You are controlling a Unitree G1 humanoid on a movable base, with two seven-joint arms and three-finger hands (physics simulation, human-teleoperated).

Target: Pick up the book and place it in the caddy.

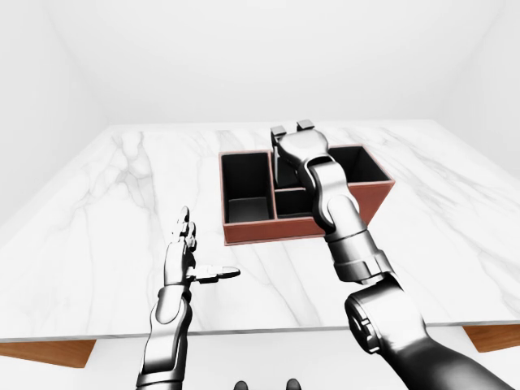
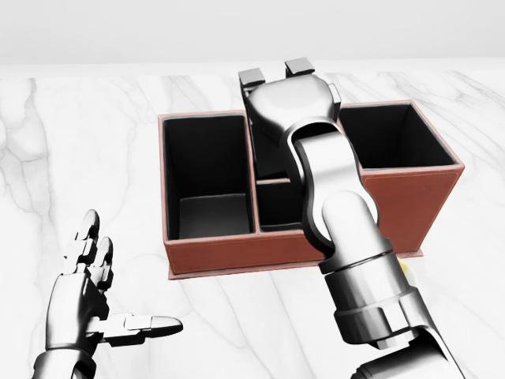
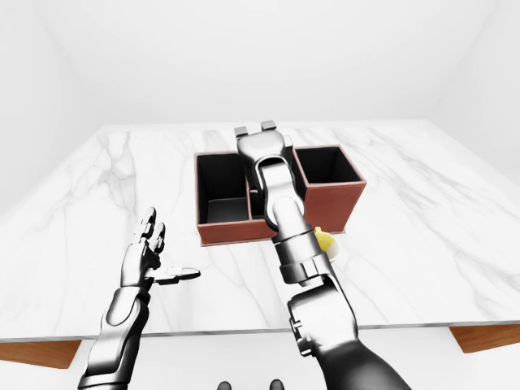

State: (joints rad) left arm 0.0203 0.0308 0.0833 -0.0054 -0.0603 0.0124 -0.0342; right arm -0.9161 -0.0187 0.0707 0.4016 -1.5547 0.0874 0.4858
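The caddy [image 2: 237, 251] is a red-brown box with black compartments, lying in the middle of the head view. My right hand [image 2: 274, 79] hangs over its middle, near the top wall, shut on the book [image 2: 268, 154]. The book is a dark flat slab that hangs down from the hand, upright, into the caddy just right of the left compartment's divider. Its lower end shows left of my forearm. At the lower left of the head view my left hand [image 2: 102, 292] is open above the table, thumb pointing right, holding nothing.
The caddy stands on a white marble table [image 2: 95, 158]. A small yellow object [image 3: 324, 240] lies by the caddy's lower right corner, mostly hidden by my right arm. The table's near edge runs along the bottom of the eye views.
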